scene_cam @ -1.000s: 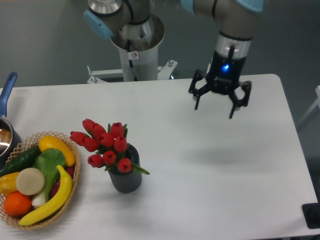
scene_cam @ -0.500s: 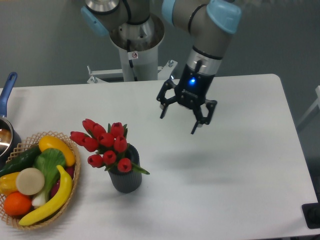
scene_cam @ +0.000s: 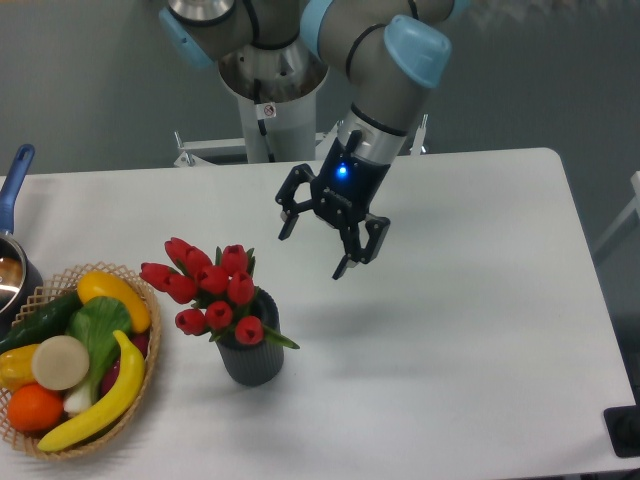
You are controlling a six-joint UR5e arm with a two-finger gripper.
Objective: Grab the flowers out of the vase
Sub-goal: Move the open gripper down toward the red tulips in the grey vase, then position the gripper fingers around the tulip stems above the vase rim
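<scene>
1. Red tulip buds, the flowers (scene_cam: 212, 290), are sitting in the vase (scene_cam: 251, 355), low and to the left of the hand (scene_cam: 312, 248) in the single camera view, apart from it and not touching.

2. Hanging above the surface (scene_cam: 470, 330), the hand is showing its fingers spread wide with nothing between them; it is tilting, its fingertips pointing down and toward the bunch.

3. Green leaves are poking out beside the lowest buds, and the stems are hiding inside the dark ribbed vase, so where they could be gripped is not showing.

4. Further left of the hand than the vase, a wicker basket (scene_cam: 140, 375) of fruit and vegetables is lying near the vase, and a blue-handled pot (scene_cam: 14, 215) is peeking in at the frame's far left edge.

5. Judging by this view, nothing of the task is done yet: the bunch is resting fully in the vase and no grasp is in place.

6. What is remaining, as a judgement: bringing the hand over the bunch, closing on it below or around the buds, and lifting it clear while the vase is staying upright, which could tip since it looks small and light.
</scene>
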